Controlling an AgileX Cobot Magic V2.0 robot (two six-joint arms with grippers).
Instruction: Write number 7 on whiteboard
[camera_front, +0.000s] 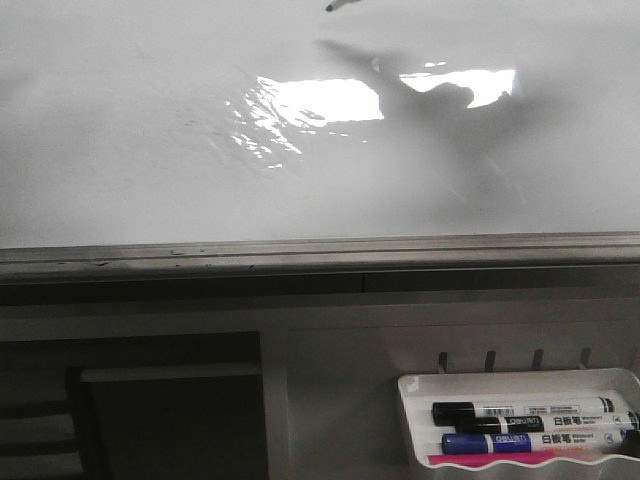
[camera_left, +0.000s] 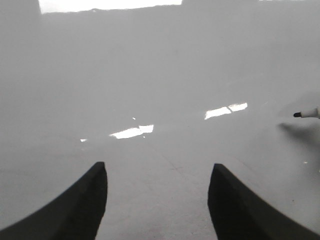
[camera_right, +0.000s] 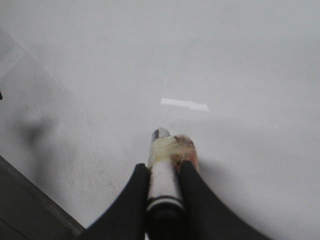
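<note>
Front view: whiteboard (camera_front: 150, 150) fills the upper frame, grey lower edge toward the near side, glare patches mid-board. No number 7 visible on it; looks not yet drawn. Only a marker tip (camera_front: 340, 6) pokes in at the far top edge, its shadow falling on the board to the right. Neither arm body shows here. Marker tray (camera_front: 412, 420) at near right holds spare markers (camera_front: 520, 410), lying flat.

Left wrist view: left gripper (camera_left: 157, 187) spread wide, nothing between the fingers, facing the bare board. Marker tip (camera_left: 306, 114) visible far off to one side with its shadow. Judged idle, kept out of the writing zone.

Right wrist view: right gripper (camera_right: 162, 192) clamped tight on the marker (camera_right: 167, 165), taped barrel, tip pointed at the board, angled down. Cannot tell if the tip touches. Grip near the rear end. Board surface by the tip is blank.
</note>
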